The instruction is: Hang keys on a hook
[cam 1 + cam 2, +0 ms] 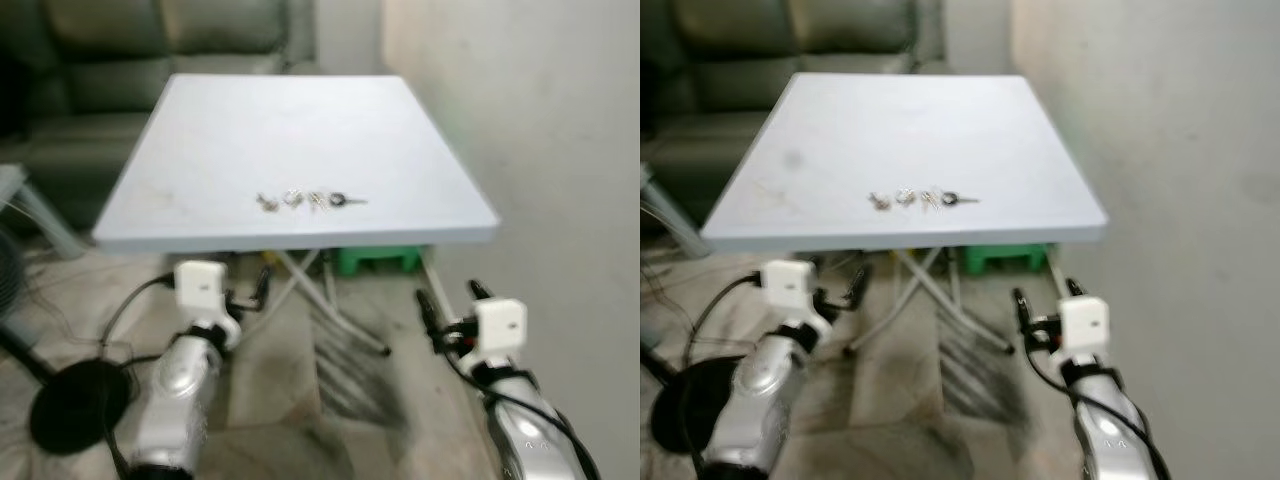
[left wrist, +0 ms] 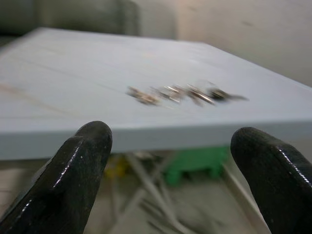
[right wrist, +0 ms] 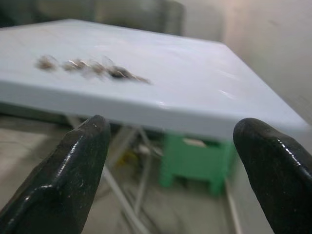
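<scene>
A bunch of metal keys (image 1: 310, 200) lies in a short row on the pale blue folding table (image 1: 200, 150), close to its near edge. My left gripper (image 1: 248, 292) is held above and in front of that edge, left of the keys, open with nothing between its fingers (image 2: 83, 161). On the other side my right gripper (image 1: 452, 300) hangs at about the same height, right of the keys, and is open and empty too. From the wrist views the keys (image 2: 185, 93) (image 3: 92, 67) lie beyond the fingertips.
A green stool (image 1: 378, 260) and the table's crossed metal legs (image 1: 330, 300) stand under the tabletop. A dark sofa (image 1: 150, 50) is behind the table, a plain wall (image 1: 560, 150) runs along the right, and a black round stand base (image 1: 75, 400) with cables lies on the floor at left.
</scene>
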Tool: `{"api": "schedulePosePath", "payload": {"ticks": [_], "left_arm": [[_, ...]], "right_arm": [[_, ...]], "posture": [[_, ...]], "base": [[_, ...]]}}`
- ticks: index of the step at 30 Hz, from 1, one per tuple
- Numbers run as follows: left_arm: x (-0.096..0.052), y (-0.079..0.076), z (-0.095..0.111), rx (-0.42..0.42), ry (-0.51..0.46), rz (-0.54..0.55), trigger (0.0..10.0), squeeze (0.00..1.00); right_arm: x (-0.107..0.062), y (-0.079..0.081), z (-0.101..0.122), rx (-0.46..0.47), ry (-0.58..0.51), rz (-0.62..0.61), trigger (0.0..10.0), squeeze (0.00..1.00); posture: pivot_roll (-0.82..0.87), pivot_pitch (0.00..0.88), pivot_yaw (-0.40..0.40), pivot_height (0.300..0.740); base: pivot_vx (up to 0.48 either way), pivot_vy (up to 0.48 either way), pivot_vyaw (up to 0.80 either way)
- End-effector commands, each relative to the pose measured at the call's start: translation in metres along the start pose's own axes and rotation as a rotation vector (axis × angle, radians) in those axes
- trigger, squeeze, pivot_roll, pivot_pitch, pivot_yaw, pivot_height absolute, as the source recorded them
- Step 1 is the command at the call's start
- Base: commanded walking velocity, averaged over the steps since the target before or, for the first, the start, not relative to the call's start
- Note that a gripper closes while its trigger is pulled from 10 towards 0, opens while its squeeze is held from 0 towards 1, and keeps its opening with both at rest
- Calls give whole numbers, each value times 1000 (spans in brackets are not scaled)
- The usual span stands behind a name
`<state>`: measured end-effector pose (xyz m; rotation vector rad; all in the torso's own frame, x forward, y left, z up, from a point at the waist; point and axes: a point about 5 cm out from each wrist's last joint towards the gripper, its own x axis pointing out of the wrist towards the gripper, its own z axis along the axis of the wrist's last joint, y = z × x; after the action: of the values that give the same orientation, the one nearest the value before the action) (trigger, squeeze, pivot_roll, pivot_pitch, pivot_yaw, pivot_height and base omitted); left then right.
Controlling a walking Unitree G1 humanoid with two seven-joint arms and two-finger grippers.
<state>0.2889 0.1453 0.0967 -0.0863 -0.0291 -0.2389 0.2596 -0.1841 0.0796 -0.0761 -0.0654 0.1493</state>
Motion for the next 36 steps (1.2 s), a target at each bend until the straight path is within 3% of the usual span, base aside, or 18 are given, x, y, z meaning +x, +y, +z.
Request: {"api": "schedulePosePath", "payload": {"ticks": [1, 12, 15, 24, 26, 36], "left_arm": [[-5, 14, 1, 18, 4, 43, 10000, 0], [-7, 14, 0, 17, 11, 51, 10000, 0], [-8, 14, 0, 17, 12, 52, 10000, 0], [-8, 13, 0, 13, 15, 57, 10000, 0], [-9, 13, 0, 14, 16, 60, 10000, 0], [-7, 13, -1, 11, 17, 66, 10000, 0]], "right_arm": [[5, 10, 4, 28, -21, 30, 10000, 0], [4, 10, 4, 62, -18, 32, 10000, 0], [4, 11, 4, 32, -14, 52, 10000, 0], [5, 13, 6, 5, -18, 68, 10000, 0], [6, 13, 6, 44, -17, 65, 10000, 0], [9, 10, 7, 65, -24, 55, 10000, 0]], "posture": [[-68, 0, -7, 740], [-64, 0, -9, 740], [-60, 0, -11, 740], [-55, 0, -16, 740], [-54, 0, -18, 740], [-55, 0, -21, 740]], "base": [[319, 0, 400], [318, 0, 0], [319, 0, 0], [313, 0, 767], [307, 0, 794], [309, 0, 0]]}}
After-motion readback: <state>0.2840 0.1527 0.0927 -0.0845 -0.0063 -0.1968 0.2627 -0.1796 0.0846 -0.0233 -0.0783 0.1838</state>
